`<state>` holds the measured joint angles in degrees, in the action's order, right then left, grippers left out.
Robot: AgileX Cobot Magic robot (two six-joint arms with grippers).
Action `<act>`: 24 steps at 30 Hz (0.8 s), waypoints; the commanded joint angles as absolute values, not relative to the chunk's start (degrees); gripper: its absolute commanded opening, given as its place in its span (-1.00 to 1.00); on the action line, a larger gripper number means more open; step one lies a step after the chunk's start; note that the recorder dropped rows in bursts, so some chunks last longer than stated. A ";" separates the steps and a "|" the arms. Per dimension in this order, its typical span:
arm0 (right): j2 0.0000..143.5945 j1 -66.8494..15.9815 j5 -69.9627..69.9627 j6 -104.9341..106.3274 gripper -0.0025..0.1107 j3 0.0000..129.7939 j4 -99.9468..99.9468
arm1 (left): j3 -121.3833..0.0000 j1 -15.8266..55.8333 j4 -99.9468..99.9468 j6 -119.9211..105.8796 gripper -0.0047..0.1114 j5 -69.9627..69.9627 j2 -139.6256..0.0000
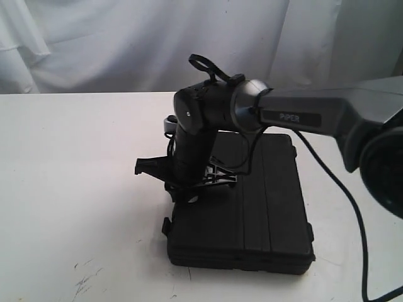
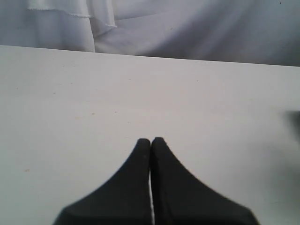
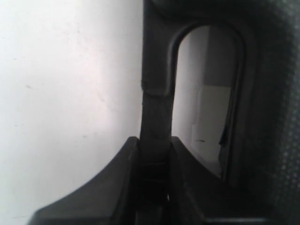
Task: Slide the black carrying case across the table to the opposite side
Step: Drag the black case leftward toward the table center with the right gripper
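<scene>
The flat black ribbed case [image 1: 258, 214] lies on the white table [image 1: 75, 189], right of the middle and near the front edge. My right arm reaches across it, and my right gripper [image 1: 187, 186] sits at the case's left side, at the handle. In the right wrist view the right gripper [image 3: 154, 139] is shut on the handle bar [image 3: 154, 103] beside the cut-out, one finger on each side. My left gripper [image 2: 150, 139] is shut with nothing in it, over bare table [image 2: 93, 93]. The left arm does not show in the exterior view.
A white curtain [image 1: 126, 44] hangs behind the table's far edge. The right arm's black cable [image 1: 352, 214] trails over the table right of the case. Faint dark scratch marks [image 1: 85, 277] lie at the front left. Bare table stretches left of the case.
</scene>
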<state>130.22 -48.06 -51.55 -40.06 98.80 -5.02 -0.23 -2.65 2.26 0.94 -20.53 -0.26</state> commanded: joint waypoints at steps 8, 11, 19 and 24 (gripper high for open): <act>137.86 -52.55 -55.12 -41.69 -0.96 114.18 -8.60 | 0.00 -2.67 2.29 1.17 -0.92 -19.67 0.00; 139.76 -53.47 -56.19 -42.03 -0.96 118.14 -8.60 | 0.00 -2.67 2.29 1.17 -0.92 -19.67 0.00; 141.87 -53.96 -56.88 -42.59 -0.96 121.90 -8.96 | 0.00 -2.67 2.29 1.17 -0.92 -19.67 0.00; 141.87 -53.96 -57.47 -42.59 -0.96 121.90 -8.50 | 0.00 -2.67 2.29 1.17 -0.92 -19.67 0.00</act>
